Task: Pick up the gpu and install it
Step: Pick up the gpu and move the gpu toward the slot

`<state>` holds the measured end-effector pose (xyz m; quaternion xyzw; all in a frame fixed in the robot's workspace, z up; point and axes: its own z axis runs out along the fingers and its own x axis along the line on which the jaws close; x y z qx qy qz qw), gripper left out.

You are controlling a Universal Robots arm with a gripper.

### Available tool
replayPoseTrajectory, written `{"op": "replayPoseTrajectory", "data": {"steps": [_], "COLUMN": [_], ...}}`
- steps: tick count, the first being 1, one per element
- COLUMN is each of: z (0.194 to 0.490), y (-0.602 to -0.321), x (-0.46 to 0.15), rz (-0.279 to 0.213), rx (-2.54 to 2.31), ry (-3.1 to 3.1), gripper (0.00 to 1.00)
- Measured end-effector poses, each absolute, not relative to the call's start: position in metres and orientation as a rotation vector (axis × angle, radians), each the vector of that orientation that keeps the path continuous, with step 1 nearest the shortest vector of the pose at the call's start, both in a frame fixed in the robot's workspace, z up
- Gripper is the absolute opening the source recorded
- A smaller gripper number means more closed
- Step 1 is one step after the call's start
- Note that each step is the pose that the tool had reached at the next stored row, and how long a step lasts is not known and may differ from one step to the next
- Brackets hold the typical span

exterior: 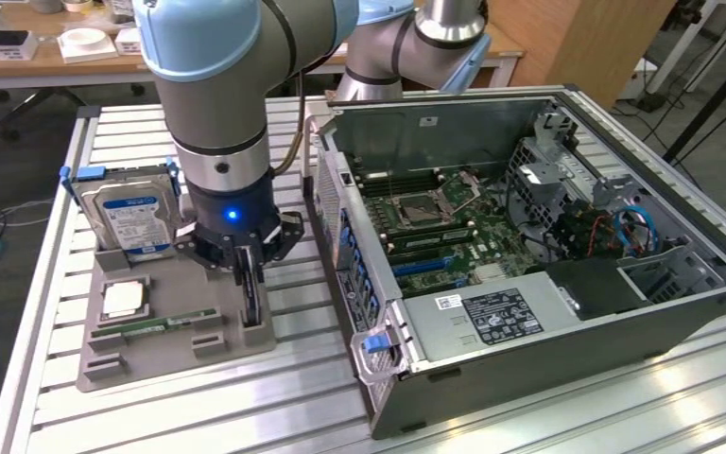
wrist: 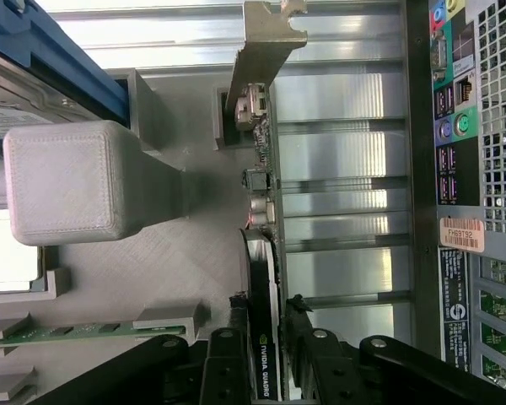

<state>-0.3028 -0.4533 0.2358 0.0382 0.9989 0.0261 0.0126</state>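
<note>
The gpu (exterior: 253,295) is a thin dark card standing on edge in a slot of the grey holder tray (exterior: 167,357), at the tray's side nearest the computer. My gripper (exterior: 252,272) points straight down over it. In the wrist view the gpu (wrist: 261,245) runs away from the camera, with its metal bracket at the far end. The gripper (wrist: 266,305) has one black finger (wrist: 236,310) on each face of the card, closing on it. The card still stands in its slot.
The open computer case (exterior: 665,312) lies close beside the tray on the exterior view's right, motherboard facing up. On the tray stand a silver hard drive (exterior: 136,213) with a blue label, a green RAM stick (exterior: 148,328) and a small square chip (exterior: 124,300). All rests on a slatted aluminium table (exterior: 212,407).
</note>
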Motion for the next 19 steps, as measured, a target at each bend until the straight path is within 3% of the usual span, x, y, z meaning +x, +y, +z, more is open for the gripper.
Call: {"op": "replayPoseTrajectory", "data": {"steps": [19], "z": [0.2359], "y": [-0.4533], "x": [-0.3027], "rz": [0.082], "rx": [0.119], "ry": [3.113], "gripper": [0.26]}}
